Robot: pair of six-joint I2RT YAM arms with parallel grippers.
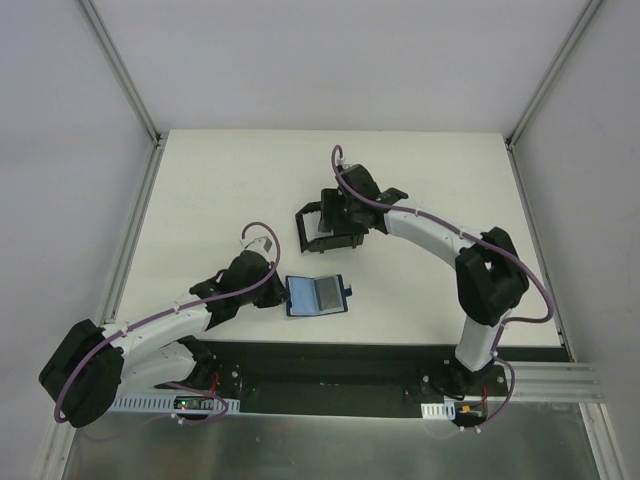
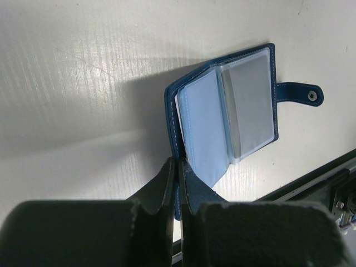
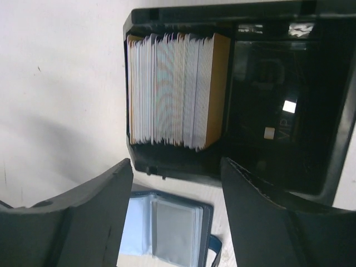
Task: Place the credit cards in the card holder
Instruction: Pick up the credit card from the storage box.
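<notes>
1. The left gripper (image 2: 177,167) is clenched on the near edge of the card holder (image 2: 222,111). It pins the blue wallet so that it lies open just ahead of the fingertips, with its clear sleeves (image 2: 203,128) facing up and its snap tab (image 2: 303,94) out to the far side.
2. The right gripper (image 3: 177,189) is released, with its jaws spread and nothing between them. It hangs over the black box (image 3: 261,83), and the credit cards (image 3: 172,89) stand on edge in a tight stack straight ahead of it, filling the box's left part.
3. The step in hand looks like the fetch. No card has left the stack for this trip, and the sleeves that show appear unfilled.
4. The next move calls for the open jaws to come down across the stack and separate a single card. Because the cards are packed close, taking two at once is the risk.
5. The card then needs carrying back toward the holder, which lies behind and below the right gripper, and sliding edge-first into a sleeve.
6. The surface (image 1: 220,200) is matt white. Pale walls (image 1: 60,150) close in the sides, and metal posts (image 1: 120,70) run up at the corners.
</notes>
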